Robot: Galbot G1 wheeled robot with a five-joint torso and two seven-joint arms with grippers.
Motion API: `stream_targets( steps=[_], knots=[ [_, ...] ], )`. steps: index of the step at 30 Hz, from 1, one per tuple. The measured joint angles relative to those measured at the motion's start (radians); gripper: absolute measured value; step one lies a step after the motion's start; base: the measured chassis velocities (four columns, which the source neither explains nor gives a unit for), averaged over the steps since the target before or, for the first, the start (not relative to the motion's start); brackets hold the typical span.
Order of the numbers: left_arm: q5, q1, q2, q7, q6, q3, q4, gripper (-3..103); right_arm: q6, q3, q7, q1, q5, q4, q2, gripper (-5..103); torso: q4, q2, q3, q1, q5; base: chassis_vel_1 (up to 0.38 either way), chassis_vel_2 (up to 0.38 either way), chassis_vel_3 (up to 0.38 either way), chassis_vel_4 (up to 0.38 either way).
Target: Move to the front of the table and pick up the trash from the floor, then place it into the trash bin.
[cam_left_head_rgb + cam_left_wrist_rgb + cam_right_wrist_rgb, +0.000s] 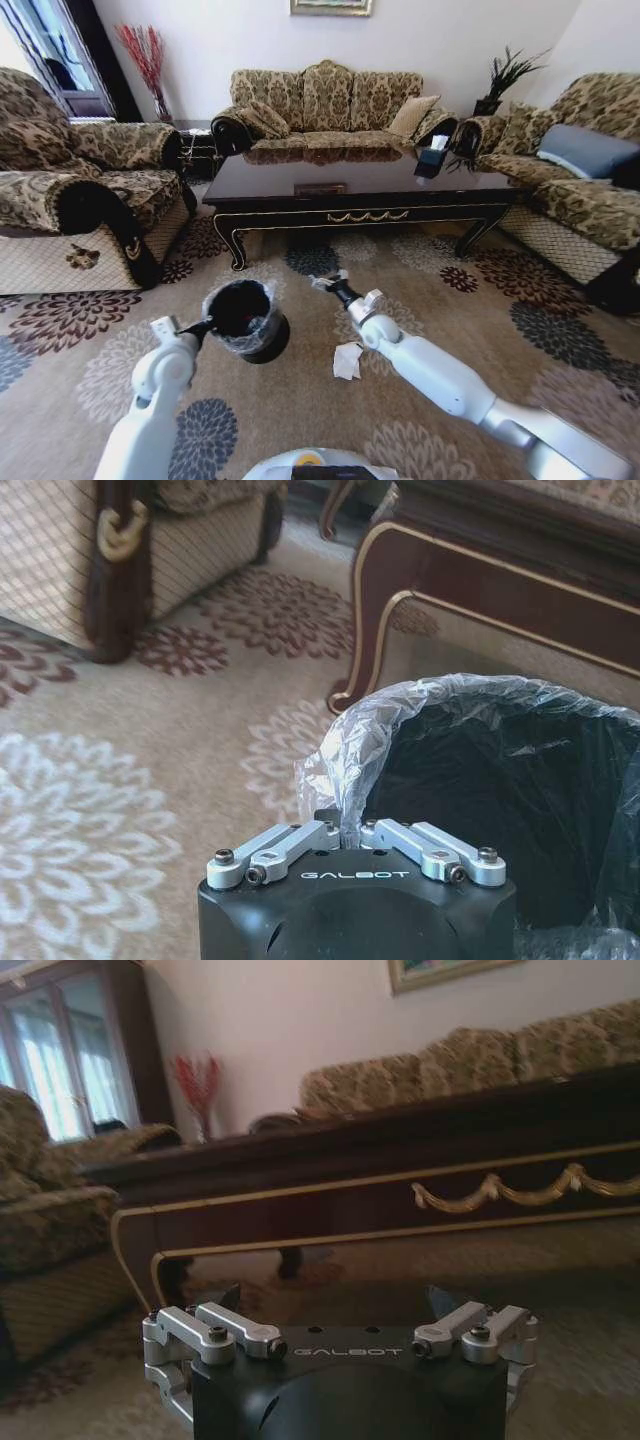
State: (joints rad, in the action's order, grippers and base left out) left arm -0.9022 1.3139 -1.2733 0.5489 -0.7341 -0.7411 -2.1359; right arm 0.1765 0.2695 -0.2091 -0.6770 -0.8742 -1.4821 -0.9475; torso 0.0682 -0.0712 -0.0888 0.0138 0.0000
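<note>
- Lying on the patterned carpet (470,330), the trash (347,360) is a crumpled white tissue at about 6 o'clock from the bench (360,185), just beside the right forearm and near the trash bin (245,318).
- Standing upright at roughly 9 o'clock from the tissue, the bin has its bag liner (420,705) folded over the rim.
- The left claw (205,325) is pinched tight on the liner at the bin's near rim; the left wrist view shows plastic gathered between the closed fingers.
- The right claw (325,283) hangs well above the carpet at about 12 o'clock from the tissue, past it toward the bench. Its jaws stand wide apart and hold nothing.
- Risks, as I judge them:
  - Any pull by the left arm could drag the liner off the rim or tip the light bin, because the grip is on thin plastic.
  - The right forearm sits so close to the tissue that a sweep back could brush it away.
  - Descending where it now hangs, the right claw would close on carpet, not tissue.
- Sofas (320,100) ring the bench, well apart from the work.
</note>
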Motion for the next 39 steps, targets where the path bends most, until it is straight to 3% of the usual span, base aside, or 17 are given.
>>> stream_targets(
  steps=[5,7,12,21,24,29,33,39],
  knots=[
    [-0.005,0.025,-0.002,0.0,0.001,-0.05,-0.021,3,-0.075,-0.039,-0.043,-0.042,0.003,0.049,-0.002,100,0.0002,0.0,0.0,0.0,0.0,0.0,0.0,0.0,0.0],
    [-0.007,0.054,-0.01,0.001,0.001,-0.095,-0.031,3,-0.173,-0.048,-0.101,-0.048,-0.007,0.084,-0.01,100,-0.0001,0.0,0.0,0.0,-0.0002,0.0,0.0,0.0,0.0],
    [-0.024,0.111,-0.013,0.003,0.005,-0.159,-0.065,3,-0.271,-0.055,-0.151,-0.054,-0.034,0.148,-0.04,100,-0.0004,0.0,0.0,0.0,-0.0002,0.0,0.0,0.0,0.0],
    [-0.045,0.184,-0.021,0.004,0.008,-0.235,-0.133,3,-0.26,-0.058,-0.055,-0.028,0.075,0.365,-0.131,100,-0.0002,0.0,0.0,0.0,-0.0001,0.0,0.0,0.0,0.0],
    [-0.045,0.214,-0.039,0.004,0.008,-0.252,-0.163,3,-0.211,-0.057,0.002,-0.006,0.158,0.487,-0.201,100,-0.0003,0.0,0.0,0.0,0.0,0.0,0.0,0.0,0.0],
    [-0.044,0.233,-0.048,0.005,0.009,-0.273,-0.192,3,-0.184,-0.065,0.041,0.02,0.197,0.597,-0.264,100,-0.0002,0.0,0.0,0.0,-0.0001,0.0,0.0,0.0,0.0],
    [-0.043,0.243,-0.055,0.005,0.009,-0.285,-0.203,3,-0.159,-0.106,0.048,0.04,0.227,0.676,-0.308,100,-0.0001,0.0,0.0,0.0,0.0,0.0,0.0,0.0,0.0],
    [-0.041,0.253,-0.062,0.006,0.009,-0.295,-0.214,3,-0.177,-0.161,-0.002,0.066,0.238,0.755,-0.346,100,-0.0002,0.0,0.0,0.0,-0.0001,0.0,0.0,0.0,0.0]
  ],
)
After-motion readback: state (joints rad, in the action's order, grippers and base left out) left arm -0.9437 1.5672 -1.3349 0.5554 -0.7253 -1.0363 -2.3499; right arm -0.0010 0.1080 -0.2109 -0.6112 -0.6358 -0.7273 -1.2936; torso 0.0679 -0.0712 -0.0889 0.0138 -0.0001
